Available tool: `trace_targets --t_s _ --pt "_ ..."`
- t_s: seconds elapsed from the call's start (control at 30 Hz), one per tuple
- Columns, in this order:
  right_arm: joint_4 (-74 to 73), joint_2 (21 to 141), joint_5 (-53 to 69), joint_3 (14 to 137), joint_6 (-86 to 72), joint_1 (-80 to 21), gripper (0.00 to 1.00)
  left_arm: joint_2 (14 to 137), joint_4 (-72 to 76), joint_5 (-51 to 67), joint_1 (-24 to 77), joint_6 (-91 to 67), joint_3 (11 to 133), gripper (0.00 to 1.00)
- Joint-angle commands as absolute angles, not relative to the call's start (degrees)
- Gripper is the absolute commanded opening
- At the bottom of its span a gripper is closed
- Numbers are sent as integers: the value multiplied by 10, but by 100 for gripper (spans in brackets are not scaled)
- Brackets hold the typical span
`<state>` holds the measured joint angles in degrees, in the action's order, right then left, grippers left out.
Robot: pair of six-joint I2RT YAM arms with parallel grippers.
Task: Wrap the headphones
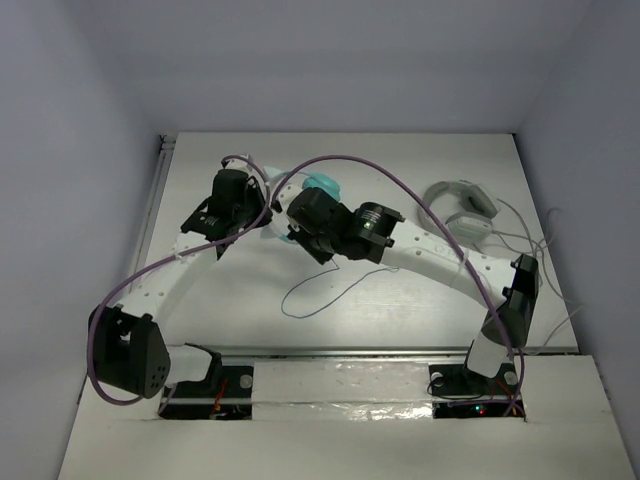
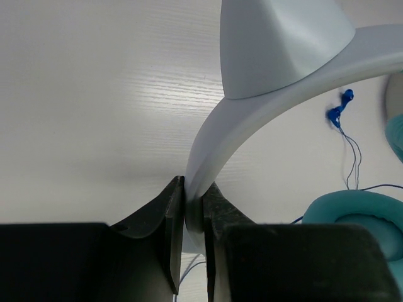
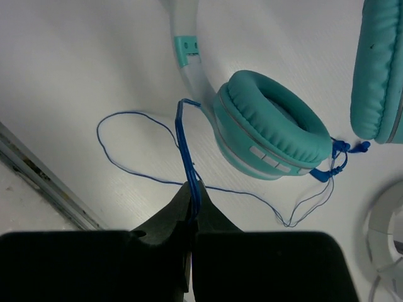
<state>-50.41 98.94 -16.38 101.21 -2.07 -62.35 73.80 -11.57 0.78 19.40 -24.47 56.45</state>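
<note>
- At the far middle of the surface [image 1: 420, 310], between the two wrists: the headphones [image 1: 322, 186], largely hidden from above by the arms.
- Clamped shut on the pale headband [image 2: 252, 126]: the left pincer [image 2: 192, 211], one finger pressed to each side of the band's thin edge.
- From that grip, the band arching up and to the right across the left wrist view, widening into a broad pale block at the top.
- Low at the right of the same view, a teal ear cup [image 2: 352, 217], with a few thin blue strands just beyond it.
- Closed on the thin blue cord [image 3: 186, 151]: the right pincer [image 3: 194, 204], with a doubled strand running taut from the fingertips up to the headband arm beside the cup.
- In the right wrist view, one cup cushion-up just right of the taut strand, and a second cup at the right edge.
- Left of the pinched strand, a loose loop of slack [image 3: 126, 141] lying flat on the surface.
- At the far right, well apart from the arms: white-and-grey headphones [image 1: 460, 205], with pale cables trailing right.
- Over both arms, thick purple cables [image 1: 350, 160] in high arcs.
</note>
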Motion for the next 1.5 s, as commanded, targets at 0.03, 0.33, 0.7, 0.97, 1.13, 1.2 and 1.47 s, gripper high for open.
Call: trace_targets --t_s 0.03,0.33,0.7,0.97,1.13,1.2,1.47 --pt "-503 968 -208 1045 13 -628 0 715 -99 60 199 -221 604 0" --pt "-520 947 -270 1027 -24 -628 0 667 -160 72 199 -173 583 0" --pt "-512 922 -324 988 -54 -598 0 635 -182 121 204 -113 555 0" --pt "-521 921 -365 1029 -45 -598 0 653 -176 128 204 -97 537 0" --pt "-510 931 -372 1039 -29 -598 0 667 -181 139 223 -88 541 0" --pt "-484 931 -368 1028 -22 -598 0 673 -182 154 228 -84 540 0" --pt "-411 933 -365 969 -9 -563 6 651 -151 281 229 -87 528 0"
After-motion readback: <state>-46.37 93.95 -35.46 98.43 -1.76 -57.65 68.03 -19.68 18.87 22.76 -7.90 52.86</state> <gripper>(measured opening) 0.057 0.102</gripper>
